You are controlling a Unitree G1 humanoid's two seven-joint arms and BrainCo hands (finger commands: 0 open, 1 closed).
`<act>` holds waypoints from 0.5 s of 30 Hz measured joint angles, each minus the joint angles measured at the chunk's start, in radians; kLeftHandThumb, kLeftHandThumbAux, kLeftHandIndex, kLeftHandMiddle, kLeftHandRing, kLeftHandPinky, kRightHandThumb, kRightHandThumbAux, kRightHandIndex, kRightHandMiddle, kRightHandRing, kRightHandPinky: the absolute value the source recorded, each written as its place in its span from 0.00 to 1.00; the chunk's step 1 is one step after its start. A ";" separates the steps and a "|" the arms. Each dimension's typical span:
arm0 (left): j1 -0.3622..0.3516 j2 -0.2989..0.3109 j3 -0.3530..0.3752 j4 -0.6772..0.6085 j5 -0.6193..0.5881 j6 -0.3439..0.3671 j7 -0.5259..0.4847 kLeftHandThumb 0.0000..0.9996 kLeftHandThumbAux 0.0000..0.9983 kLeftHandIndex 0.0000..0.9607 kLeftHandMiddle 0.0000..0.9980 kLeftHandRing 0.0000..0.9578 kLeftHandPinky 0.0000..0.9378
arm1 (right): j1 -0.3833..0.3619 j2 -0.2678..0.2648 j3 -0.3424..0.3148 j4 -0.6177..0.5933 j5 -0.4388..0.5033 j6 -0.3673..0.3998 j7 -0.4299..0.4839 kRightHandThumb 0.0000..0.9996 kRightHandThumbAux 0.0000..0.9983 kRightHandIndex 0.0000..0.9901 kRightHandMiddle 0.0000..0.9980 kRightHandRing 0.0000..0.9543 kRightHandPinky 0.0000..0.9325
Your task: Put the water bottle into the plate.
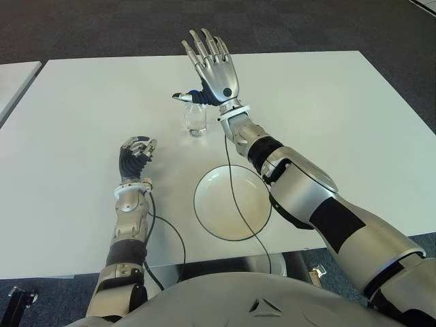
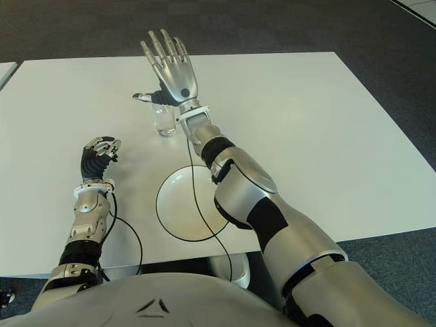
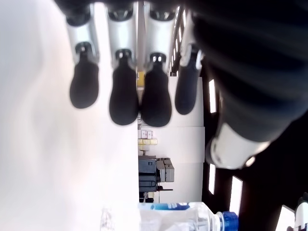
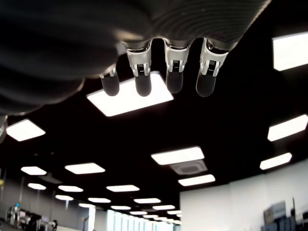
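Water bottle [image 1: 195, 118]: small clear plastic bottle with a blue cap, standing upright on the white table [image 1: 354, 122], in the upper middle of the left eye view, well apart from the plate

Right hand [image 1: 212, 63]: in the upper middle of the frame, raised just behind and above the bottle; the four fingers are stretched upward and spread, the thumb reaches sideways over the cap; it grasps nothing, and I cannot tell whether the thumb touches the cap

Left hand [image 1: 135, 156]: in the left middle of the frame, beside the plate on its left side; fingers bent loosely inward, holding nothing

Handling: the bottle looks light and nearly empty, so I judge it will tip over easily if pushed at the top; thin plastic gives under pressure and the smooth wall may slip; it is not fragile

Where to hold: around the middle of the body, fingers on one side and thumb opposite, below the cap

Plate [image 1: 211, 208]: round, white with a dark rim, in the lower middle of the frame, near the robot's body; nothing lies in it, only a black cable [image 1: 234, 197] of the right arm passes over it

Bottle content: seems almost empty; a little water cannot be excluded
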 measured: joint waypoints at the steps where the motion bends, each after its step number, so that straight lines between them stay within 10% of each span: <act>1: 0.000 0.000 0.000 0.000 0.000 0.000 0.000 0.71 0.71 0.46 0.72 0.73 0.70 | 0.000 0.000 -0.024 -0.004 0.024 -0.024 0.031 0.55 0.19 0.00 0.00 0.00 0.00; 15: -0.001 0.000 -0.001 0.006 -0.004 -0.015 0.000 0.71 0.71 0.46 0.72 0.72 0.71 | 0.001 -0.001 -0.469 -0.095 0.543 -0.341 0.528 0.57 0.16 0.00 0.00 0.00 0.00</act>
